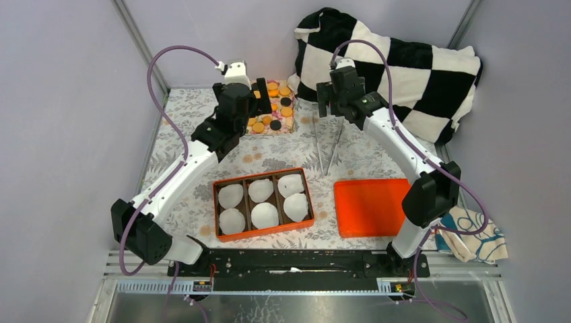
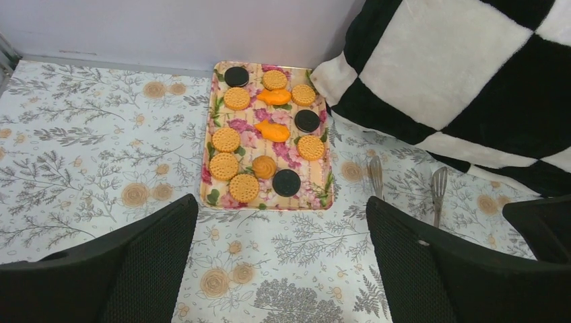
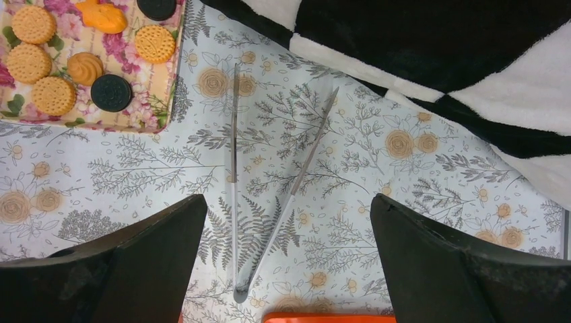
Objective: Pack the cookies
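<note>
cookies [image 2: 244, 188] | thirteen, loose, lying flat in one layer | seven round ridged tan discs, three black discs, two orange fish shapes, one orange swirl | all on floral tray [image 2: 306, 195], at far edge of table [image 2: 101, 168]

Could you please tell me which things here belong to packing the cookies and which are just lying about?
For the job: cookies, their floral tray, orange box with paper cups, orange lid, probably the tongs.
Lying about: checkered pillow, patterned cloth.
</note>
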Controlling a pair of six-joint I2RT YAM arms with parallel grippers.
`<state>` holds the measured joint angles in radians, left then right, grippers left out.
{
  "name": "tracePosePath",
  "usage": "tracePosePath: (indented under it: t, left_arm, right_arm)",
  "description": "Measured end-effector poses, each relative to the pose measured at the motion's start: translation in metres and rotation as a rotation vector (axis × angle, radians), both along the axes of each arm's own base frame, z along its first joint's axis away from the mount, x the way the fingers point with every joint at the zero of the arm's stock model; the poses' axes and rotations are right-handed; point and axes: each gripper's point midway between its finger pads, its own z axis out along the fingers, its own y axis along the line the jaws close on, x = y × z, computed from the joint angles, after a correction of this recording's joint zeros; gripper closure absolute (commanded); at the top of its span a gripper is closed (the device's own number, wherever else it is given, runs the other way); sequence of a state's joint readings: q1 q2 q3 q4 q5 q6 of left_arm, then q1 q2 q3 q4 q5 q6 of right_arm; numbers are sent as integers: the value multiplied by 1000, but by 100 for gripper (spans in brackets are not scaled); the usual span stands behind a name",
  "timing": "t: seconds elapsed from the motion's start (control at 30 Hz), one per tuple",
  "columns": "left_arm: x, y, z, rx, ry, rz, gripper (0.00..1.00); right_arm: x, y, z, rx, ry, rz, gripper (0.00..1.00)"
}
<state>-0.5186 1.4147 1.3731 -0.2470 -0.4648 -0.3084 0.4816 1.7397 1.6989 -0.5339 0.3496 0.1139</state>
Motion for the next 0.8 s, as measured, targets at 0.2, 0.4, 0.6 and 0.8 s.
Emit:
tracePosePath:
  t: [0.2, 0.4, 0.6, 0.8]
  left_arm:
    - [1, 0, -1, -14, 5, -8, 1]
    - [23, 11, -27, -36, 67, 15, 11]
    - [77, -1, -91, -5, 235, 34, 33]
    - [95, -17, -161, 31, 402, 17, 15]
  right_arm:
    - [-1, 0, -9, 6, 0, 0, 0]
    - [-13, 0, -35, -1, 58, 20, 0]
    - [-18, 11, -44, 56, 87, 53, 0]
    - [-32, 19, -68, 104, 163, 76, 0]
